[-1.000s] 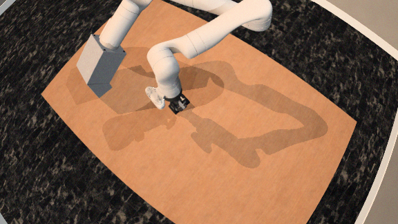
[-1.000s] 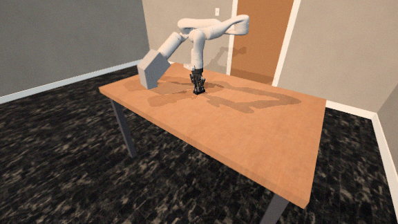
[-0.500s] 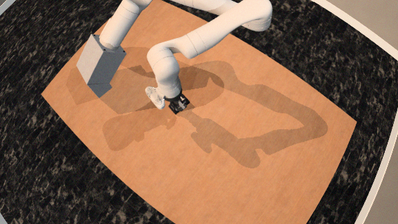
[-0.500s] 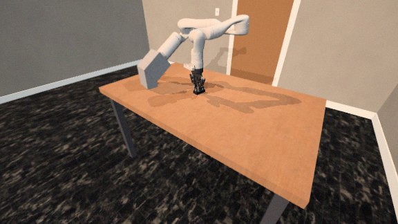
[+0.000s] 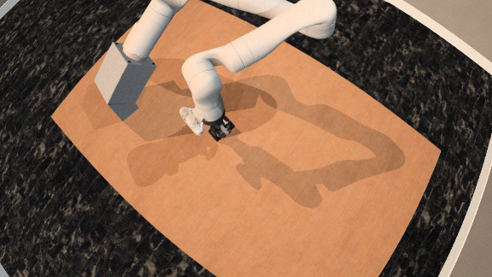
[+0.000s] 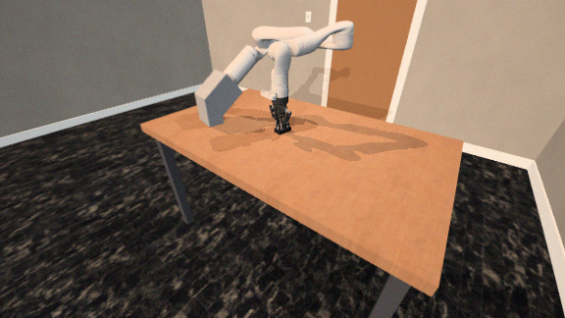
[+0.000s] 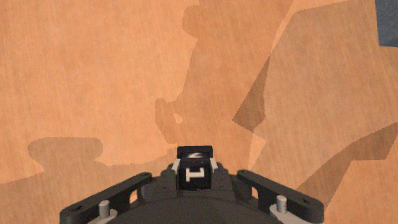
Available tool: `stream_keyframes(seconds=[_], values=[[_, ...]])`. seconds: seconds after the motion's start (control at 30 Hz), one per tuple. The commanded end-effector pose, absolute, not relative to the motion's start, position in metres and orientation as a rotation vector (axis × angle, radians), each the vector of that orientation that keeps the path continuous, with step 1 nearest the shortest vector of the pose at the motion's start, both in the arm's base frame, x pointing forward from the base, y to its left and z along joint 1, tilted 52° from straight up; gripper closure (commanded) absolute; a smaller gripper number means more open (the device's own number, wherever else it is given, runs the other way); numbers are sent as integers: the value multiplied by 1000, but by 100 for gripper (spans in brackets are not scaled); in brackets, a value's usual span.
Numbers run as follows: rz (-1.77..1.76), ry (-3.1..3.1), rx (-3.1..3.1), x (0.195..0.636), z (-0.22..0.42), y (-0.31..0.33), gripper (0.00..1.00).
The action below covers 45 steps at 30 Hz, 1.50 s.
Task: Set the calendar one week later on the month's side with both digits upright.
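Note:
My gripper (image 5: 221,129) (image 6: 282,126) (image 7: 195,166) points down, low over the table. Its narrow fingers stand on both sides of a small black cube (image 7: 186,174), and the pale pads seem to touch it. The cube shows a white 1 lying on its side in the wrist view. Just beyond it, a dark face with part of a white mark shows; I cannot read it. A black edge (image 7: 195,149) lies behind that, perhaps the tray or the other cube. A black base (image 6: 282,132) shows under the fingertips. The second cube and the month's name cannot be made out.
The wooden table (image 5: 273,231) (image 6: 343,196) carries broad arm shadows. The arm's grey angular mount (image 5: 124,79) (image 6: 216,98) stands to the left of the gripper, and part of it (image 7: 389,22) shows at the wrist view's upper right corner.

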<state>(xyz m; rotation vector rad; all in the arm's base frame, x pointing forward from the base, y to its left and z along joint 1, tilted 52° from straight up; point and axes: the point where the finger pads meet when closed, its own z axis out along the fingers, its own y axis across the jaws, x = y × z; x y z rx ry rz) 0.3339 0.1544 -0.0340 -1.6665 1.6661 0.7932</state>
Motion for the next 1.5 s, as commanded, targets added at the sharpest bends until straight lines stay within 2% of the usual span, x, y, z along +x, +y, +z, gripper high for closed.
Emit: stream_keyframes(seconds=[0.0, 0.9, 0.93, 1.07, 1.1, 1.17, 1.3, 1.47], values=[[791, 1667, -1666, 334, -34, 154, 74], [791, 1667, -1666, 334, -34, 154, 74], [791, 1667, -1666, 334, -34, 154, 70], [791, 1667, -1666, 334, -34, 154, 70], [791, 1667, -1666, 334, -34, 154, 66], [791, 1667, -1666, 334, -34, 154, 66], [791, 1667, -1666, 334, -34, 154, 58], [791, 1667, -1666, 334, -34, 154, 54]])
